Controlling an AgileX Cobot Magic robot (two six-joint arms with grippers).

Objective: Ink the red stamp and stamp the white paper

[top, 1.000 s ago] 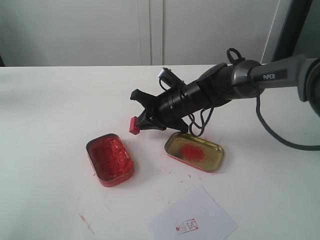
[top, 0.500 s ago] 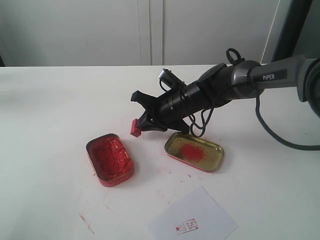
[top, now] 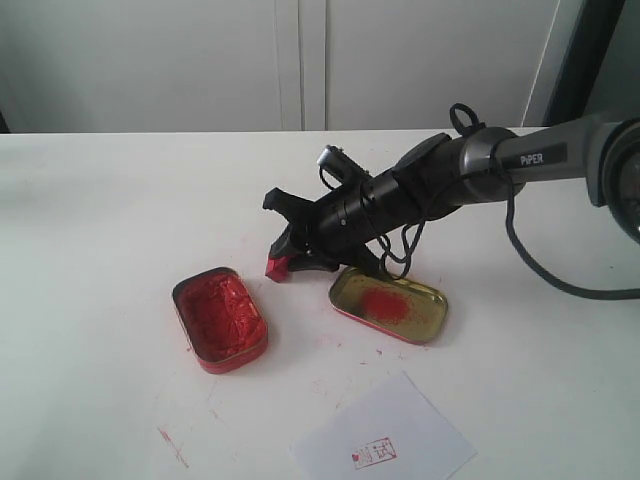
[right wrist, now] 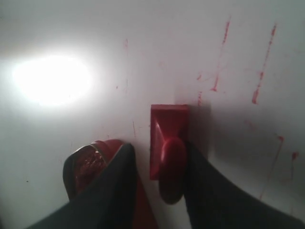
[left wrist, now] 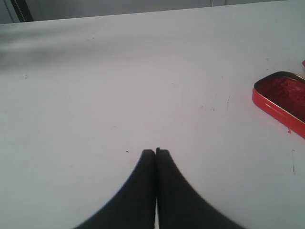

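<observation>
Right fingers (right wrist: 114, 191): spread, straddling the knob of the red stamp (right wrist: 167, 138), set on the worktop (top: 100, 200) at one o'clock of the ink tin (top: 220, 320). Left fingers (left wrist: 143, 191): pressed together. Risk: on withdrawal a finger may snag the knob and tip the stamp (inky face smears). White paper (top: 400, 430): five o'clock, printed.

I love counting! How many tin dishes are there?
2. The red ink tin is on the left; the gold lid with a red smear lies right of it.

Exterior high, facing table (top: 100, 200); wrists close, low; ink tin (top: 220, 320) shared
</observation>
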